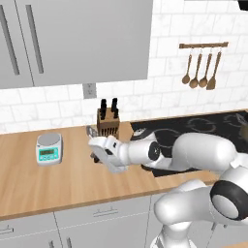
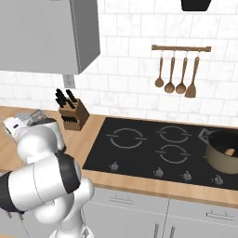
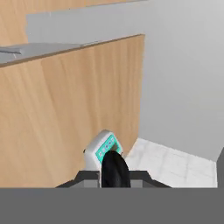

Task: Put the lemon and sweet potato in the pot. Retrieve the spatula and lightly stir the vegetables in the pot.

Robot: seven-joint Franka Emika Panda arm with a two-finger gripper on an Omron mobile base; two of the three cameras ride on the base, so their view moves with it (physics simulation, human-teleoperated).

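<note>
Left base view is showing the white robot arm reaching to the left over the light brown wooden counter point(image 1: 43, 189). Its two-finger gripper point(image 1: 96, 149) is hanging just above the counter, near the front of the brown wooden knife block point(image 1: 107, 122) with black knife handles. The gripper is squeezing tight on the short spatula with the square silver-grey metal head and thin black handle point(image 1: 90, 131). The grey head is sticking up out of the hand, close to the knife block.

A small white kitchen scale with a green-blue screen point(image 1: 49, 147) is sitting on the counter to the left of the gripper, a little way apart from it.

Looking from the right base view, the slotted grey head of the spatula point(image 2: 31, 116) is showing above the white hand at the far left, just left of the knife block point(image 2: 74, 114). The round beige metal pot with loop handles point(image 2: 222, 160) is sitting on the right side of the flat black cooktop point(image 2: 139, 155), well apart from the gripper. The brown-orange sweet potato point(image 2: 229, 151) is lying inside the pot. I cannot tell where the lemon is.

Brown wooden spoons and a wooden turner point(image 2: 179, 69) are hanging from a rail on the white tile wall.

Through the hand view, the black handle point(image 3: 114, 168) is sitting in the gripper point(image 3: 114, 176), with the scale point(image 3: 101, 148) right behind it.
</note>
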